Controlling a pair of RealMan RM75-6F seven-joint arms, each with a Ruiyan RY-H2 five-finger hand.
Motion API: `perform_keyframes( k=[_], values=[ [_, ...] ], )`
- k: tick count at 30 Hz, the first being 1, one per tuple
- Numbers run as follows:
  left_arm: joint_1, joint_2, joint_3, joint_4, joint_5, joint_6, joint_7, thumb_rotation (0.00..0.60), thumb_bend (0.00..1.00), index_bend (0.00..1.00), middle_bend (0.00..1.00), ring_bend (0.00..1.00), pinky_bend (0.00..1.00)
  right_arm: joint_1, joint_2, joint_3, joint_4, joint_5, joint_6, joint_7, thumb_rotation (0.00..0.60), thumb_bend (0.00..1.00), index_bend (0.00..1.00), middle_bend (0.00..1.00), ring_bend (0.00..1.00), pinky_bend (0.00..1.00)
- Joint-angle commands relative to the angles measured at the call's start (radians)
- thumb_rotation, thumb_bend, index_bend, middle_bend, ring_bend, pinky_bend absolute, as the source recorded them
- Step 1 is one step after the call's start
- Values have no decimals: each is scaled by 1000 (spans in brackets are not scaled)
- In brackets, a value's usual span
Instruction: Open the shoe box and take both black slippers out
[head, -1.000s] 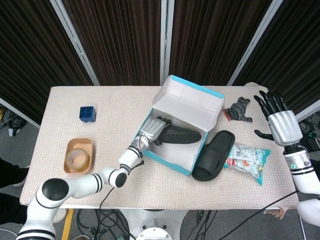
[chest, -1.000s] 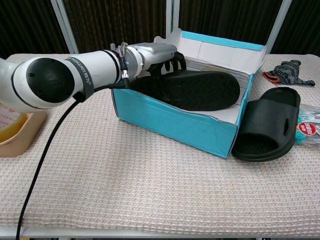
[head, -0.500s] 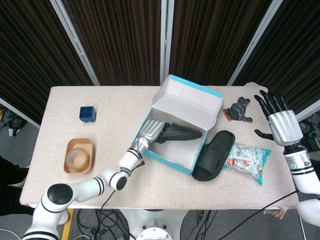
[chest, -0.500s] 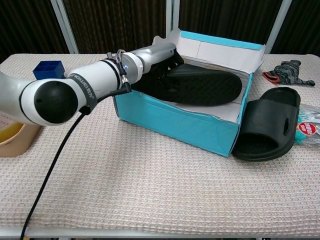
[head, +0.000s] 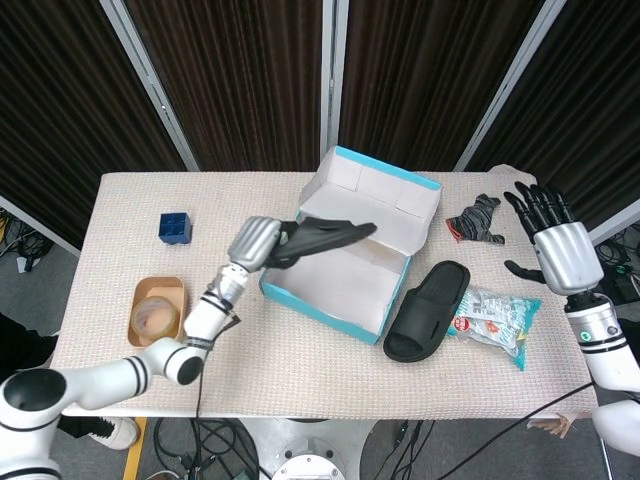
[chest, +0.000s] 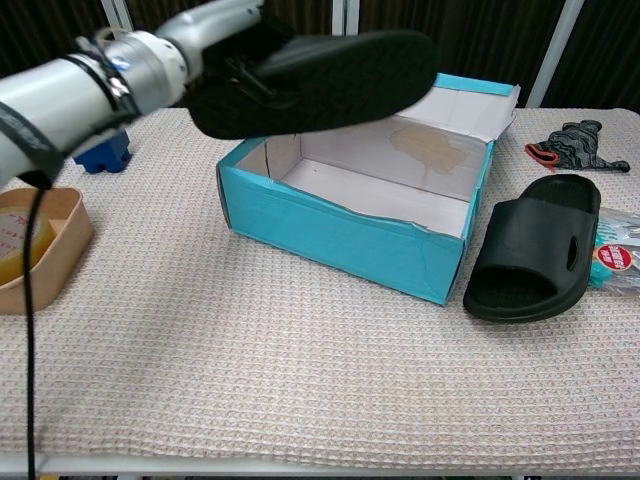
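L to R: wooden bowl w/ tape roll inside, blue cube behind it. Left hand grips one black slipper by its end, held in the air above the box's left side, sole toward the chest cam. Shoe box is open, lid up at the back. Second slipper lies on the table, just off the box's right side. Snack bag just beside it, dark cloth behind. Right hand hovers at the table's far right, fingers spread wide, holding nothing.

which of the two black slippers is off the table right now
The slipper in the left hand: this black slipper is held in the air above the open shoe box. The other slipper lies on the table beside the box.
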Motion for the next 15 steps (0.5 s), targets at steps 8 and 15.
perform_keyframes(
  k=[8,15],
  values=[
    [202,87,17,-14,-164,111,57,600,383,622,654,619,774,-3,-5,-9,-5,-13,5,3,600,0,0,0,0,0],
    [206,47,55,61,-199,9,102,600,326,387,480,407,537,-14,8,-9,-37,-9,15,-21,600,0,0,0,0,0]
  ],
)
